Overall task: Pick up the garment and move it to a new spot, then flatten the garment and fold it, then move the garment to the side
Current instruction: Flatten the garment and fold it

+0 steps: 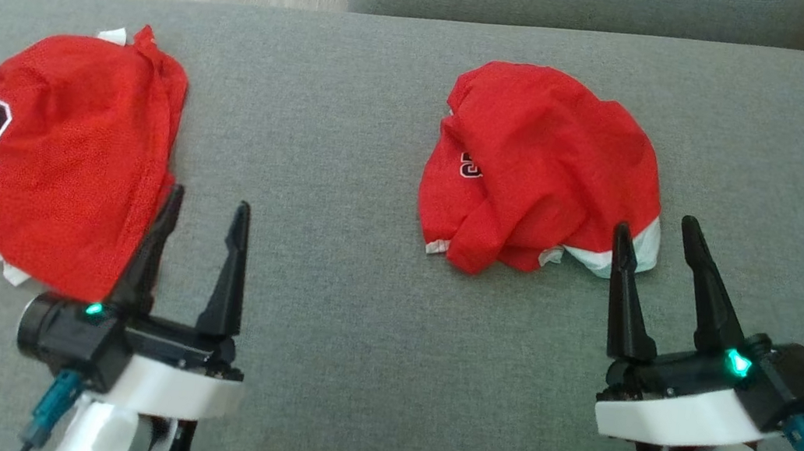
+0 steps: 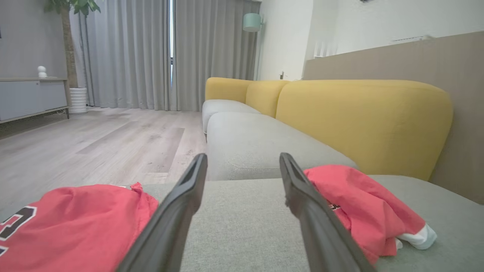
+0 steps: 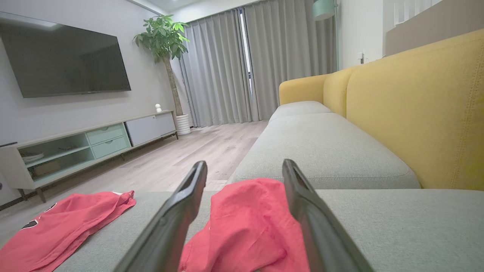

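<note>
Red mesh fabric lay in two heaps, well apart, on the grey sofa seat (image 1: 347, 170). A crumpled red garment (image 1: 545, 159) with white trim sat to the right, just beyond the right gripper (image 1: 654, 223), whose fingers stood spread and empty with their tips at its near hem. A flatter red garment (image 1: 66, 155) bearing a black-and-white numeral lay to the left, with the left gripper (image 1: 210, 197) at its near edge, fingers likewise apart and holding nothing. Across the pale wood floor (image 3: 211, 151), a low cabinet (image 3: 94, 139) had an open shelf with items I could not make out, below a television (image 3: 64, 60) and beside a potted plant (image 3: 162, 37) and grey curtains (image 3: 227, 64). Yellow backrests (image 3: 416, 105) lined the sofa.
</note>
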You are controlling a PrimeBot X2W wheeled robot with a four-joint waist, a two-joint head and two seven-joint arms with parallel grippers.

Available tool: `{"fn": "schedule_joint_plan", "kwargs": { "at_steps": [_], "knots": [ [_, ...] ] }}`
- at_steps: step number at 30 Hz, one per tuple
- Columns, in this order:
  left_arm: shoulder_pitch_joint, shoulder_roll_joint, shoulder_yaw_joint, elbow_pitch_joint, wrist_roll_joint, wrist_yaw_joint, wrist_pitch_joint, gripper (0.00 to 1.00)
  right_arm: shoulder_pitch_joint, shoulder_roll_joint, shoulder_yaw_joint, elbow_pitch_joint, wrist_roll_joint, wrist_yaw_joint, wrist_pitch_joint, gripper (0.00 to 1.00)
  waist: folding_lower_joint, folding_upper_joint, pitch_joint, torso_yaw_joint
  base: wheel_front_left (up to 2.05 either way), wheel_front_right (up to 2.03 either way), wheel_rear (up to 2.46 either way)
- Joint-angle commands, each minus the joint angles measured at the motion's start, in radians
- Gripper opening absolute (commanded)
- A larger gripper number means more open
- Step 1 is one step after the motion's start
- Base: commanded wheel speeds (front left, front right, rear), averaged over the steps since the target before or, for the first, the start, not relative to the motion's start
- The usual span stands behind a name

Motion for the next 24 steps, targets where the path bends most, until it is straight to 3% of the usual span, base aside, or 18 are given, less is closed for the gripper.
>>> {"fn": "schedule_joint_plan", "kwargs": {
  "at_steps": [1,7,14,19,24],
  "knots": [
    [-0.030,-0.010,0.048,-0.022,0.025,-0.019,-0.005,1.00,-0.018,-0.003,0.027,-0.027,-0.013,-0.001,-0.006,1.00,0.0001,0.0000,0.004,0.006,0.00,0.00,0.00],
    [-0.046,-0.051,0.080,-0.002,0.062,-0.063,-0.005,1.00,-0.046,-0.003,0.063,0.020,-0.054,-0.001,-0.006,1.00,0.0001,0.0000,0.032,0.048,0.00,0.00,0.00],
    [-0.069,-0.081,0.087,0.016,0.064,-0.094,-0.005,1.00,-0.150,-0.003,0.133,0.206,-0.193,-0.001,0.007,1.00,0.0001,0.0000,0.079,0.135,0.00,0.00,0.00],
    [-0.092,-0.088,0.082,0.000,0.046,-0.107,-0.005,1.00,-0.246,-0.003,0.168,0.359,-0.244,-0.001,0.101,1.00,0.0001,0.0000,0.114,0.200,0.00,0.00,0.00],
    [-0.097,-0.090,0.075,-0.009,0.024,-0.114,-0.005,1.00,-0.315,-0.003,0.111,0.487,-0.357,-0.001,0.209,1.00,0.0001,0.0000,0.133,0.244,0.00,0.00,0.00]
  ]
}}
